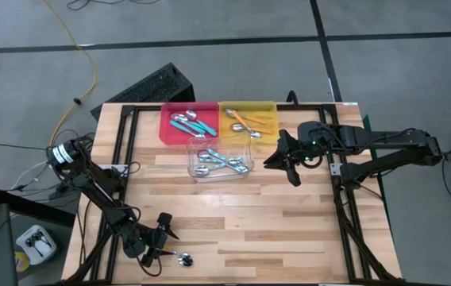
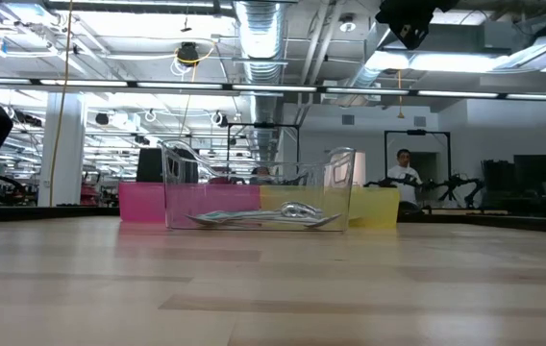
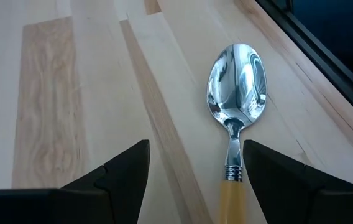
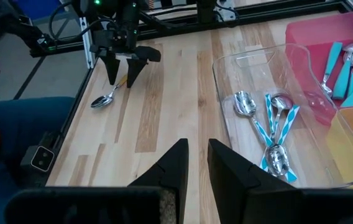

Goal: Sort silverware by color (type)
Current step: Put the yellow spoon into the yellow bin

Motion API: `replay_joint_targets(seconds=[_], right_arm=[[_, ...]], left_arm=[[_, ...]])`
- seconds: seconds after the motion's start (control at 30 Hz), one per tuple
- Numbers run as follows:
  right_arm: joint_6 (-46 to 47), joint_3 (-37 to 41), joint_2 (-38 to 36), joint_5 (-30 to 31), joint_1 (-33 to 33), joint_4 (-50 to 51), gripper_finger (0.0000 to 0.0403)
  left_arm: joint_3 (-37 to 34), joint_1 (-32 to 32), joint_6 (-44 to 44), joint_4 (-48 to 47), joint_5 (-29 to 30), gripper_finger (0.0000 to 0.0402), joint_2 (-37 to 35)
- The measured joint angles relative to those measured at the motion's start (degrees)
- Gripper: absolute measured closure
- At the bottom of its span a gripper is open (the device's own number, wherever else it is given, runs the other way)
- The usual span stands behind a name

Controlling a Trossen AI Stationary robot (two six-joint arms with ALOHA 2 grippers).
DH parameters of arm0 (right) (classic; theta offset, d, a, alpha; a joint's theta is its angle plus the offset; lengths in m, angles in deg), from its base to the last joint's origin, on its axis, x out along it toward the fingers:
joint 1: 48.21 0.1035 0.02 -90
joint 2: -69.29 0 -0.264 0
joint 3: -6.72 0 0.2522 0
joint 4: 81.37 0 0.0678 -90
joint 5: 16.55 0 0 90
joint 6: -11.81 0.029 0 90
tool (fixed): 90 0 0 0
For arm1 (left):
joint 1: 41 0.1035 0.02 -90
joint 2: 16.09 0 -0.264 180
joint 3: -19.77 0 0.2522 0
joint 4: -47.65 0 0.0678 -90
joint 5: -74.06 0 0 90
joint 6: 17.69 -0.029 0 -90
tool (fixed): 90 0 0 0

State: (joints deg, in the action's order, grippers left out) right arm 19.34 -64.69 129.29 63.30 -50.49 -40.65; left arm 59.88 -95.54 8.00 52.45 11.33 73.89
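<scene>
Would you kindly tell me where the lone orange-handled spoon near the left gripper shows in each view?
High view: orange-handled spoon at the table's near edge, beside the left gripper.
Low view: not in it.
Left wrist view: spoon lies between the open fingers.
Right wrist view: spoon, far off.
Shared landmark: left gripper.

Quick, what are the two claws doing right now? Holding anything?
Left gripper: open, fingers either side of the orange-handled spoon, not gripping it.
Right gripper: nearly closed, empty.
</scene>
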Motion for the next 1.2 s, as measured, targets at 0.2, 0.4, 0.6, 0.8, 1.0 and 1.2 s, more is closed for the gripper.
replay_joint_targets(seconds=[0.2, 0.4, 0.6, 0.8, 1.0, 1.2], right_arm=[[0.0, 0.0, 0.0, 0.0, 0.0, 0.0, 0.0316], [0.0, 0.0, 0.0, 0.0, 0.0, 0.0, 0.0316], [0.0, 0.0, 0.0, 0.0, 0.0, 0.0, 0.0316], [0.0, 0.0, 0.0, 0.0, 0.0, 0.0, 0.0316], [0.0, 0.0, 0.0, 0.0, 0.0, 0.0, 0.0316], [0.0, 0.0, 0.0, 0.0, 0.0, 0.0, 0.0316]], left_arm=[[0.0, 0.0, -0.4, 0.0, -0.4, 0.0159, 0.0], [0.0, 0.0, -0.6, -0.1, 0.0, 0.0159, 0.0], [0.0, 0.0, -0.6, -0.2, 0.0, 0.0159, 0.0], [0.0, 0.0, -0.6, -0.8, 0.0, 0.0159, 0.0], [0.0, 0.0, -0.6, -1.0, 0.0, 0.0159, 0.0], [0.0, 0.0, -0.5, -0.8, -0.1, 0.0159, 0.0]])
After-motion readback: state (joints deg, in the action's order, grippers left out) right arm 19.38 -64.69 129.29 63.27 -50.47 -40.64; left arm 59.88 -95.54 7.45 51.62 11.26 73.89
